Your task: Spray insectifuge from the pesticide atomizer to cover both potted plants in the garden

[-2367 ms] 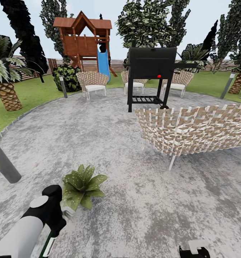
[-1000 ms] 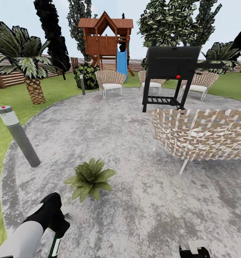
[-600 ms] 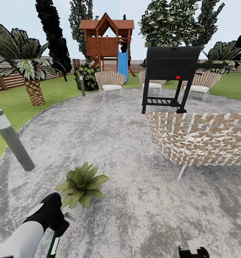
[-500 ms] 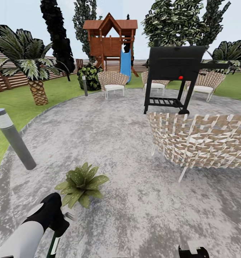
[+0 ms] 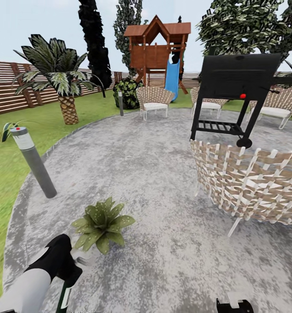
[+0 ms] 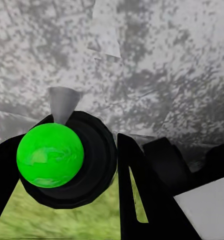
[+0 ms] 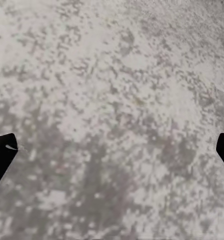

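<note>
Atomizer (image 5: 64,298): lower left of frame, clenched in left gripper (image 5: 74,265), nozzle aimed toward plant.
Potted plant (image 5: 102,223): just ahead, within spray reach.
Right gripper (image 7: 112,150): jaws released, idle over paving (image 5: 163,182).

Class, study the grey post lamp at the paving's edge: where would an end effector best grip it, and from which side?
Grip the post lamp mid-shaft, approaching from the paved side with fingers across its lean: the shaft is slim, round and bare, probably easy to span.

A garden: lawn (image 5: 15,152), slatted fence (image 5: 7,89), playhouse (image 5: 157,48), grill (image 5: 237,82)
</note>
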Motion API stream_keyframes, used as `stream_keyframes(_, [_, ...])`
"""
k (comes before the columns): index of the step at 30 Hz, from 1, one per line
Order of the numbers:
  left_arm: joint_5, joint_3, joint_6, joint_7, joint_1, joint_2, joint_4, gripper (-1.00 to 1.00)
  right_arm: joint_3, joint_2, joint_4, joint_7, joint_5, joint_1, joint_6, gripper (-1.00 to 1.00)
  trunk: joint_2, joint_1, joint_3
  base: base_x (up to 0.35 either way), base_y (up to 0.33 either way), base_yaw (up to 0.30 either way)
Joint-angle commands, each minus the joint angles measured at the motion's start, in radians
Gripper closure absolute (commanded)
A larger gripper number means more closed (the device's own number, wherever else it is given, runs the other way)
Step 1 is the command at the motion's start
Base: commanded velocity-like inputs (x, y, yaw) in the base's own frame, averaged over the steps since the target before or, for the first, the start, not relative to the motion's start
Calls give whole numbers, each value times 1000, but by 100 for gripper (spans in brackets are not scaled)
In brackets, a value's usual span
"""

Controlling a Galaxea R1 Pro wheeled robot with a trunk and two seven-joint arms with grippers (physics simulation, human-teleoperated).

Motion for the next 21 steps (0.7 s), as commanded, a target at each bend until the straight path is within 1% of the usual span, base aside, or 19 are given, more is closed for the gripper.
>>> stream_keyframes(1, [-8,4,5,-7,-1,2,1,100,-6,0,3,-5,11,-1,-4,-100,0,0,-1,22,-11,276])
stream_keyframes(3, [-14,-7,4,-4,-1,4,3,100,-6,0,2,-5,11,-1,-4,-100,0,0,-1,7,-3,265])
stream_keyframes(5, [-14,-8,3,-4,-3,5,-1,100,-6,0,3,-5,11,-1,-4,-100,0,0,-1,2,-1,186])
stream_keyframes(9, [-12,-10,10,-9,-18,-6,-2,100,-7,0,2,-5,11,-1,-4,-100,0,0,-1,0,0,40])
stream_keyframes(10, [-11,-9,13,-11,-32,-13,-1,100,-7,0,2,-5,11,-1,-4,-100,0,0,-1,0,0,5])
stream_keyframes(12, [-12,-10,17,-13,-70,-19,6,100,-7,0,2,-5,11,-1,-4,-100,0,0,-1,0,0,3])
stream_keyframes(14, [-17,-13,45,-34,-123,-20,14,100,-7,0,2,-5,11,-1,-4,-100,0,0,-1,0,0,0])
stream_keyframes(15, [-19,-17,53,-45,-133,-20,15,100,-7,0,2,-5,11,-1,-4,-100,0,0,-1,0,0,0])
stream_keyframes(16, [-23,-30,60,-68,-145,-18,15,100,-7,0,2,-5,11,-1,-4,-100,0,0,-1,0,0,16])
stream_keyframes(17, [-33,-64,64,-106,-154,-15,15,100,-7,0,2,-5,11,-1,-4,-100,0,0,-1,0,0,97])
stream_keyframes(18, [-49,-110,67,-161,-174,-11,15,100,-7,0,2,-5,11,-1,-4,-100,0,0,-1,0,0,202])
stream_keyframes(19, [-61,-132,68,-197,-190,-8,15,100,-7,0,2,-5,11,-1,-4,-100,0,0,-1,0,0,238])
stream_keyframes(21, [-83,-149,68,-235,-205,-5,15,100,-7,0,2,-5,11,-1,-4,-100,0,0,-1,0,0,262])
